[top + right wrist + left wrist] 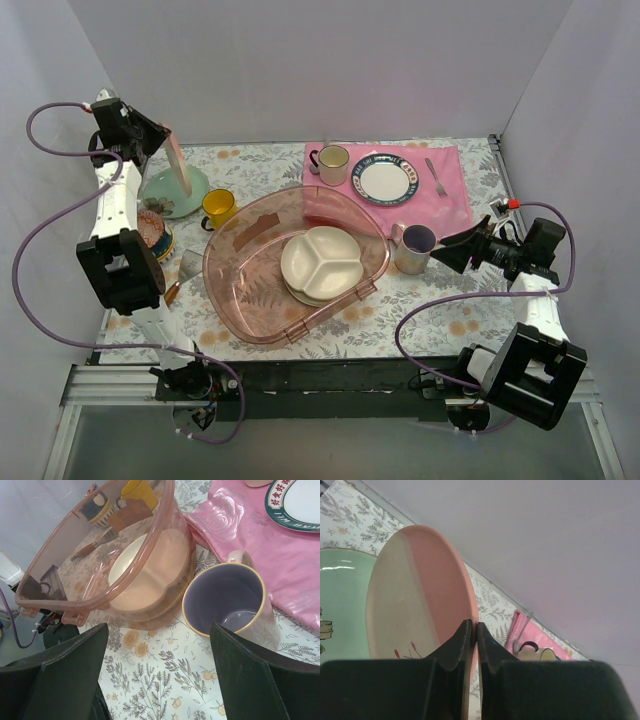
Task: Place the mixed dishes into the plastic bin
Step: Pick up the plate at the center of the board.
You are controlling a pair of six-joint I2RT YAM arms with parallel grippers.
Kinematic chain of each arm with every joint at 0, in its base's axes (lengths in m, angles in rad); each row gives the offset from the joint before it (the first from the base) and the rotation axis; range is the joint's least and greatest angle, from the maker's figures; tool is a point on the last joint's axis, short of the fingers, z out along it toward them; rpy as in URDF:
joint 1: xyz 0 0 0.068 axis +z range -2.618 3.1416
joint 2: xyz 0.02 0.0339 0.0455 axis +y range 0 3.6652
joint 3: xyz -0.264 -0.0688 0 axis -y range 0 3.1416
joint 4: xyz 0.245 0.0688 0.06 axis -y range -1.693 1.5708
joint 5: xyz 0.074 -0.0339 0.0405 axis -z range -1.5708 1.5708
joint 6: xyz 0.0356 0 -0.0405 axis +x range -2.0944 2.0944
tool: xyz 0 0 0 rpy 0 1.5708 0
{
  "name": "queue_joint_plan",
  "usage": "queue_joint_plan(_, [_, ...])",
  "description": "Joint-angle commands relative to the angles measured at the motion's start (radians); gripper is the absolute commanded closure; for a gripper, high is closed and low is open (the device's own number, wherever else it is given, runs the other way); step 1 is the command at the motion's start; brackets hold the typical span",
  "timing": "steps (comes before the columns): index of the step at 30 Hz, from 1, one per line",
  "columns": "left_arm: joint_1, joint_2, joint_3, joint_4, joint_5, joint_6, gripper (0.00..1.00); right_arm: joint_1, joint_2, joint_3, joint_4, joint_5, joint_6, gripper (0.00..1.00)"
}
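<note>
One cream three-section plate lies in the plastic bin. At ten o'clock the left gripper pinches the cream floral plate upright; next, I judge, carry it over the bin. At three o'clock the right gripper gapes wide.

A robotics lab booth, not a kitchen: plain white panels close in the left, far and right sides, two arms stand bolted to a metal rail at the near edge, purple cables loop loose, and dishes sit on a floral cloth.

floral table holds plastic bin, pink cloth, possibly a brush.
</note>
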Motion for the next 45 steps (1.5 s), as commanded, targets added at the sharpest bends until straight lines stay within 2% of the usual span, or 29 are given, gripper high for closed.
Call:
queue_joint_plan(1, [0.013, -0.139, 0.065, 0.139, 0.039, -0.057, 1.00, 0.004, -0.025, 0.037, -0.005, -0.017, -0.013, 0.10])
queue_joint_plan(9, [0.013, -0.155, 0.110, 0.159, 0.096, -0.158, 1.00, 0.013, -0.031, 0.057, -0.038, -0.019, -0.039, 0.11])
queue_joint_plan(14, [0.013, -0.162, 0.105, 0.169, 0.124, -0.203, 1.00, 0.068, -0.010, 0.188, -0.217, 0.048, -0.181, 0.11])
queue_joint_plan(17, [0.013, -0.168, 0.095, 0.180, 0.137, -0.228, 1.00, 0.168, 0.039, 0.329, -0.392, 0.154, -0.298, 0.12])
queue_joint_plan(18, [0.013, -0.171, 0.092, 0.183, 0.141, -0.235, 1.00, 0.236, 0.050, 0.373, -0.447, 0.185, -0.312, 0.11])
queue_joint_plan(20, [0.012, -0.174, 0.087, 0.188, 0.150, -0.249, 1.00, 0.316, 0.076, 0.448, -0.491, 0.284, -0.336, 0.12])
queue_joint_plan(21, [0.012, -0.174, 0.081, 0.191, 0.151, -0.254, 1.00, 0.405, 0.103, 0.535, -0.521, 0.321, -0.341, 0.12])
queue_joint_plan(23, [0.012, -0.182, 0.070, 0.198, 0.157, -0.269, 1.00, 0.506, 0.166, 0.626, -0.544, 0.433, -0.344, 0.12])
queue_joint_plan(24, [0.013, -0.185, 0.058, 0.200, 0.161, -0.274, 1.00, 0.604, 0.192, 0.716, -0.555, 0.473, -0.346, 0.12])
queue_joint_plan(26, [0.010, -0.190, 0.049, 0.205, 0.159, -0.280, 1.00, 0.709, 0.285, 0.822, -0.586, 0.595, -0.349, 0.14])
queue_joint_plan(27, [0.010, -0.194, 0.043, 0.206, 0.159, -0.280, 1.00, 0.808, 0.318, 0.871, -0.590, 0.634, -0.340, 0.14])
queue_joint_plan(31, [0.010, -0.207, 0.020, 0.211, 0.154, -0.295, 1.00, 1.029, 0.500, 1.150, -0.572, 0.853, -0.297, 0.17])
queue_joint_plan(35, [0.012, -0.211, 0.001, 0.217, 0.151, -0.320, 1.00, 1.230, 0.697, 1.341, -0.484, 1.038, -0.275, 0.16])
queue_joint_plan(36, [0.009, -0.213, -0.008, 0.220, 0.154, -0.326, 1.00, 1.255, 0.726, 1.367, -0.457, 1.076, -0.263, 0.16])
queue_joint_plan(37, [0.007, -0.219, -0.016, 0.225, 0.156, -0.339, 1.00, 1.278, 0.752, 1.393, -0.425, 1.180, -0.231, 0.15])
queue_joint_plan(41, [0.007, -0.237, -0.068, 0.248, 0.150, -0.359, 1.00, 1.353, 0.925, 1.601, -0.302, 1.328, -0.148, 0.13])
queue_joint_plan(45, [0.009, -0.251, -0.096, 0.263, 0.154, -0.379, 1.00, 1.393, 1.019, 1.652, -0.099, 1.451, -0.103, 0.08])
